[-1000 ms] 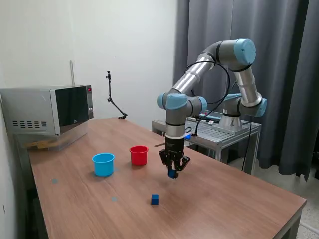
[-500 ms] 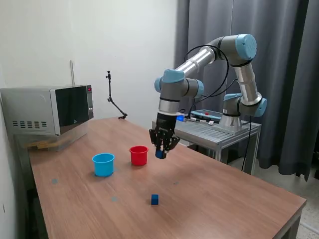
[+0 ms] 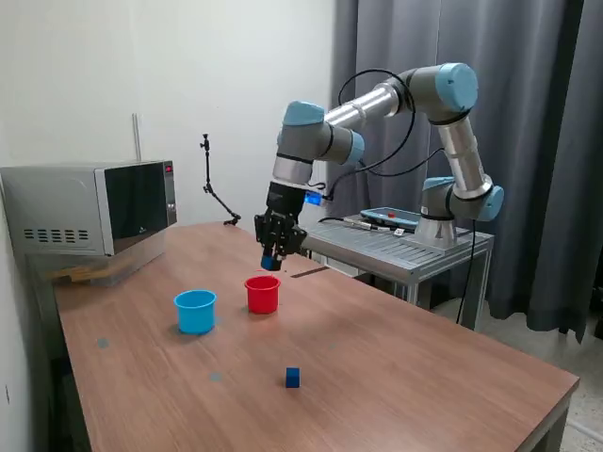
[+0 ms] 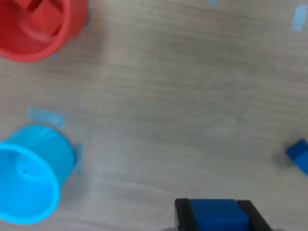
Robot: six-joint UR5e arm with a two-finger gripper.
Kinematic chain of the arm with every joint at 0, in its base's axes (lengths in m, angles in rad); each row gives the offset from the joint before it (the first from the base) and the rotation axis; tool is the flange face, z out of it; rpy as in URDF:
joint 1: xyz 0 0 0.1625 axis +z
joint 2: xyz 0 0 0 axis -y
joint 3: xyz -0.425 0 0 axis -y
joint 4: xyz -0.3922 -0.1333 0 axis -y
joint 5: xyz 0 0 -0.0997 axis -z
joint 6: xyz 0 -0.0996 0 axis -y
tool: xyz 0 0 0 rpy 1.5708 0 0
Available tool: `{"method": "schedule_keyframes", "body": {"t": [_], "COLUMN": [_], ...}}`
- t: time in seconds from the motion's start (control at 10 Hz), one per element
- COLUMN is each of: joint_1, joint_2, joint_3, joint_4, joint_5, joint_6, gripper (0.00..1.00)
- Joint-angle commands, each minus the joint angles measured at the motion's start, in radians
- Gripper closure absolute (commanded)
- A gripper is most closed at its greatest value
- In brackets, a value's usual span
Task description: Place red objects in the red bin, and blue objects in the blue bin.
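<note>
The tool (image 3: 270, 261) grips a blue cube (image 4: 219, 217) in the air, off to the side of the red cup (image 3: 263, 294). The light blue cup (image 3: 195, 311) stands beyond that; a second blue cube (image 3: 293, 378) lies on the desk (image 3: 415, 377), well below the tool.

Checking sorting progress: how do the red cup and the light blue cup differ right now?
The red cup holds red cubes; the light blue cup looks empty. In the exterior view the gripper, shut on a blue cube, hangs high over the desk, with the light blue cup to that view's left. Both stand upright, similar in size and shape.
</note>
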Motion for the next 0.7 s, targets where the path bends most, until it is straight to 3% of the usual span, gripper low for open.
{"method": "schedule_keyframes", "body": {"t": [0.0,0.6], "joint_1": [-0.035,-0.122], "joint_2": [0.004,0.035], "joint_3": [-0.036,-0.058], "joint_4": [0.012,0.037], "joint_5": [0.003,0.009], "joint_6": [0.000,0.005], "gripper": [1.00,1.00]}}
